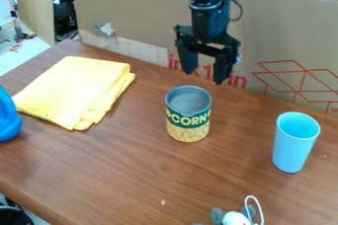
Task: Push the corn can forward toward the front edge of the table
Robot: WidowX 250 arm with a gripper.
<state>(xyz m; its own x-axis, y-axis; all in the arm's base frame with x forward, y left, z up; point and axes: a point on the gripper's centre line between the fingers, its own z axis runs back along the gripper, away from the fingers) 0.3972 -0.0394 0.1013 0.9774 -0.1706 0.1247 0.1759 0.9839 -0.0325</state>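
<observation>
Mouse-like toy [235,218] with grey ears, white front and looped white cord: lay nearest, cut off by the view's lower edge, in front of and slightly right of the cylindrical metal can [188,126] with its dark green and yellow label. Next, light blue, tall plastic cup [292,147]: stood upright to the right of the can and a little nearer. Bright blue, rounded object [8,119]: sat well apart to the left of the can, cut off by the view's edge. As for the can itself: stood upright on the brown wood-grain table [151,179], ungripped and unlifted. Folded yellow cloth [71,91]: lay flat to the left of the can and somewhat farther back.

Beyond, black two-finger gripper [205,74]: hung above and behind the can, nearest to it but apart, fingers pointing down and spread with a clear gap between, holding nothing. Farthest, brown cardboard sheet [139,9] with red line drawing: rose behind the can. Judging progress: seemed at the ungrasped stage, with no handling visibly done and any grasp left to make.
</observation>
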